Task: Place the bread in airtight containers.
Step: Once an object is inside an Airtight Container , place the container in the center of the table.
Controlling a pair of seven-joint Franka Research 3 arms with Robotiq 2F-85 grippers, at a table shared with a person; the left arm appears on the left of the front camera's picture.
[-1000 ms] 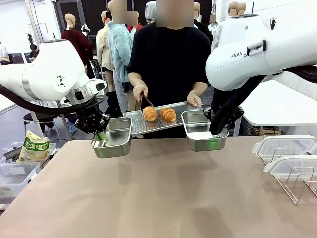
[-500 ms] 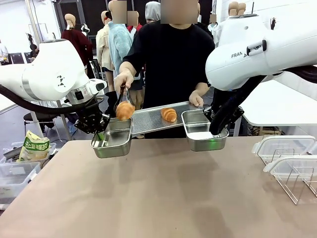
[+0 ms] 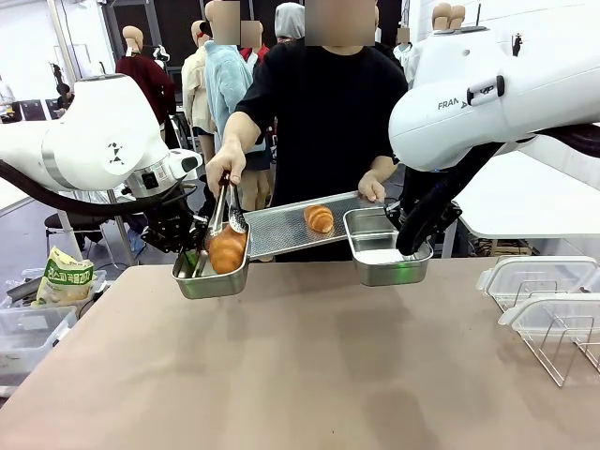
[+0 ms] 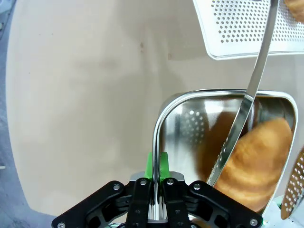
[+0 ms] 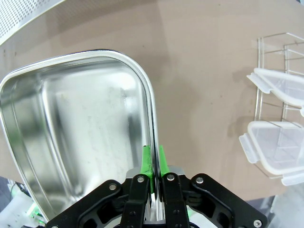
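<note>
left tin (image 3: 202,281): 1 roll (image 3: 226,251); tray (image 3: 277,228): 1 roll (image 3: 319,217); right tin (image 3: 389,270) gripped

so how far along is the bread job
Done: nothing sealed. In hand: the person's tongs hold one roll inside the left tin, gripped by the left gripper. Left: the other roll on the tray, the right gripper's empty right tin, both lids on the rack.

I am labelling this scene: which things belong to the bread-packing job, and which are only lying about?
Job: left tin, held by left gripper; right tin, held by right gripper; one roll, in the left tin between the person's tongs; other roll, on the tray; clear lids.
Lying about: snack bag; wire rack under the lids; plastic bins.
</note>
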